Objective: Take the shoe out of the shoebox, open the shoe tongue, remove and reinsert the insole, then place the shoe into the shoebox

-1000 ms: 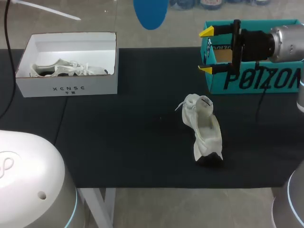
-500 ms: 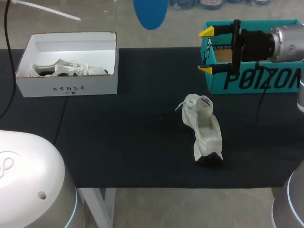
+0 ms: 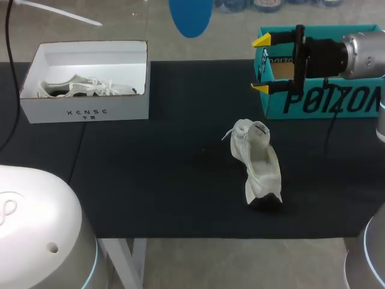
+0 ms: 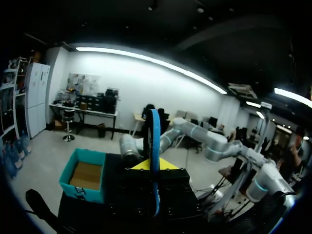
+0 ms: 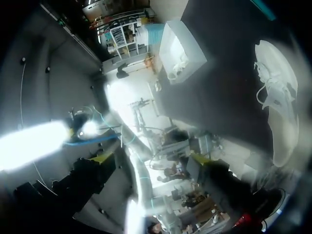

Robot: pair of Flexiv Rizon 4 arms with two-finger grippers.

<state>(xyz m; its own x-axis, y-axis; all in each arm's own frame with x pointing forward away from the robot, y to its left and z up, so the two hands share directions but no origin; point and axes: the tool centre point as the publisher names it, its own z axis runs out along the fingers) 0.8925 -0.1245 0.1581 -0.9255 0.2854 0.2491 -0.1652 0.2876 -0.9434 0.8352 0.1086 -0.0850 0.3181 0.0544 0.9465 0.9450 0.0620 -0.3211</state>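
A white shoe (image 3: 258, 164) lies on the black mat right of the middle, also seen in the right wrist view as the shoe (image 5: 279, 105). My right gripper (image 3: 260, 65) hangs open and empty above the table's far right, beyond the shoe and in front of the teal box (image 3: 337, 99). A blue insole (image 3: 191, 17) is held high over the table's far edge. In the left wrist view my left gripper (image 4: 155, 166) is shut on the insole (image 4: 154, 146), which shows edge-on between the yellow tips. The left gripper itself is hidden in the head view.
A white shoebox (image 3: 84, 107) stands at the far left with another white shoe (image 3: 84, 87) inside. The black mat (image 3: 150, 180) covers the table. My left arm's white base (image 3: 36, 235) fills the near left corner. The teal box (image 4: 83, 181) lies open at the far right.
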